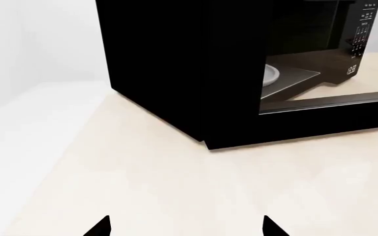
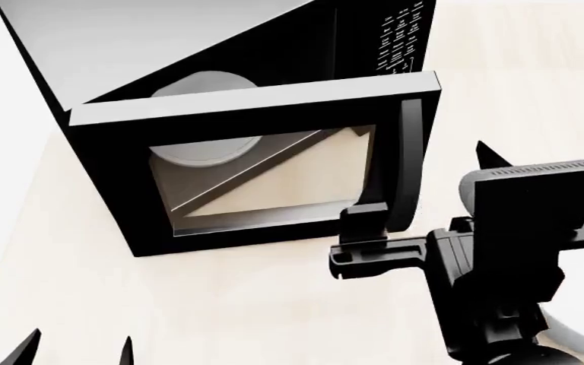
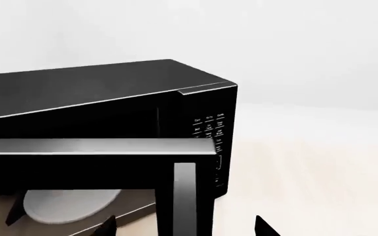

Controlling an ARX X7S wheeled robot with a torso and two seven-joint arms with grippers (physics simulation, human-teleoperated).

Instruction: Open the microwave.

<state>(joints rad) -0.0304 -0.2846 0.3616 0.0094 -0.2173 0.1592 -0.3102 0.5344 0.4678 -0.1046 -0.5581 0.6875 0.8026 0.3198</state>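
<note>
The black microwave (image 2: 170, 46) stands on the pale table with its door (image 2: 109, 182) swung partly open toward me. Its vertical handle (image 2: 409, 163) is at the door's right edge. The white turntable plate (image 2: 203, 84) shows inside, and the keypad (image 2: 398, 38) is to the right. My right gripper (image 2: 424, 190) is open, with the handle (image 3: 185, 196) between its fingers; I cannot tell whether they touch it. My left gripper (image 2: 77, 351) is open and empty, low over the table in front of the microwave's left side (image 1: 163, 73).
The pale table (image 2: 271, 304) runs in front of and to the right of the microwave. A white wall (image 3: 274, 44) stands behind it. The right arm (image 2: 515, 266) fills the lower right of the head view.
</note>
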